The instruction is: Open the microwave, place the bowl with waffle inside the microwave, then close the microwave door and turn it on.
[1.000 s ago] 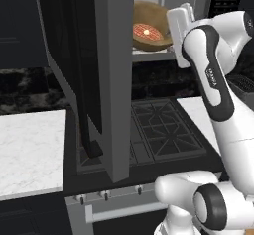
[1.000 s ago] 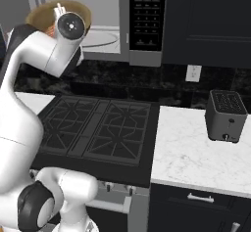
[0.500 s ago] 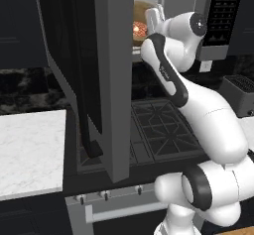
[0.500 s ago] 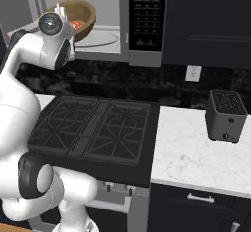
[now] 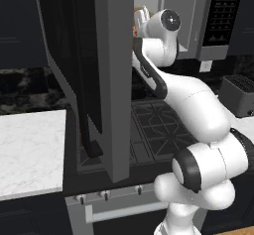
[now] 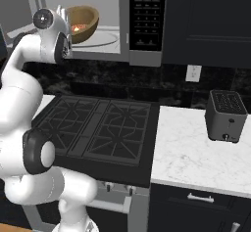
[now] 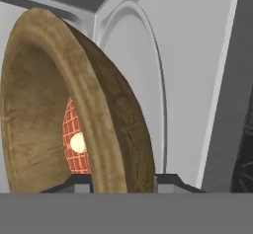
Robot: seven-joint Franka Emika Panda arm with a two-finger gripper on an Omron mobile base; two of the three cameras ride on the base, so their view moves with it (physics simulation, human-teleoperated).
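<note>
In the hand view the gripper [image 7: 123,181] has its two dark fingertips [image 7: 79,182] set on either side of the bowl [image 7: 99,109] wall, one inside and one outside, clenched on the rim. The bowl fills the left of that view, tipped on edge as the hand is rolled, its brown wooden outside streaked and its inside golden-tan. The waffle [image 7: 76,141] lies against the inner wall, a reddish-orange grid with a pale yellow centre spot, partly hidden behind the rim. From the right base view the bowl [image 6: 83,21] hangs inside the open mouth of the microwave [image 6: 110,40], above its pale grey floor and not touching it, tilted toward the arm, with the waffle [image 6: 77,28] glowing orange low inside it; the wrist covers the bowl's left edge. In the left base view the door [image 5: 106,80] stands swung wide open toward the camera, a big grey-framed panel with dark glass, and hides the left part of the cavity, so that a sliver of orange shows just beside the white wrist. Below the microwave lies the black stove [image 6: 98,128] with its grates, and to the right a white marble counter [image 6: 191,157] carries a small dark toaster [image 6: 225,116], well apart from the bowl. The black button panel [image 6: 144,13] sits at the microwave's right.
</note>
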